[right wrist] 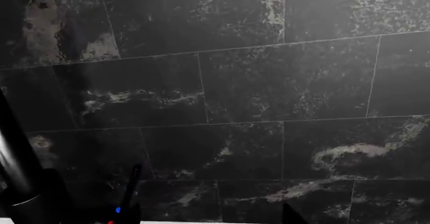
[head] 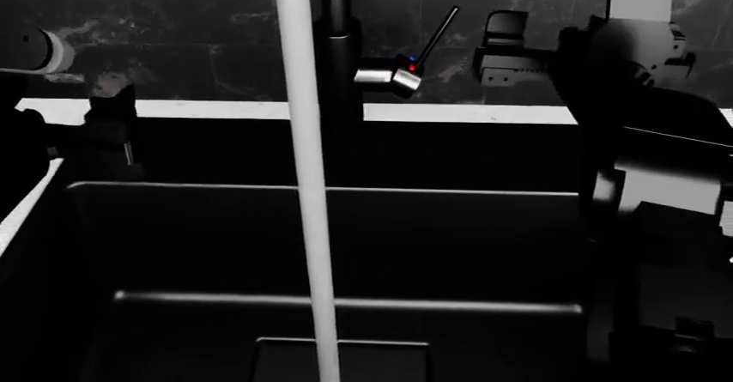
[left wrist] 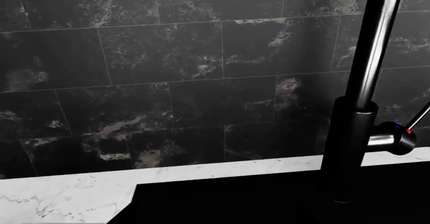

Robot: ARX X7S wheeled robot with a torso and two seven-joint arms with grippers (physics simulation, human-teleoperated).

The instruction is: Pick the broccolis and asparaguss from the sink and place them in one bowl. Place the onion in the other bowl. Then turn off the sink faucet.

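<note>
The sink faucet (head: pixel 338 73) stands at the back of the sink (head: pixel 458 236), and a white stream of water (head: pixel 304 184) falls from its spout into the basin. Its thin black lever (head: pixel 438 32) leans up and to the right above the red and blue dots. My right gripper (head: pixel 495 49) hovers just right of the lever, fingers apart, touching nothing. The right wrist view shows the lever (right wrist: pixel 131 183) and one fingertip (right wrist: pixel 290 215) low in the frame. My left gripper (head: pixel 109 120) hangs over the sink's left rim, too dark to read. Broccolis, asparaguss, onion and bowls are out of view.
A dark marbled tile wall (head: pixel 206 39) rises right behind the faucet. A white counter strip (head: pixel 481 113) runs along the sink's back edge. In the left wrist view the faucet column (left wrist: pixel 349 133) is close by, with white counter (left wrist: pixel 60 196) beside the basin.
</note>
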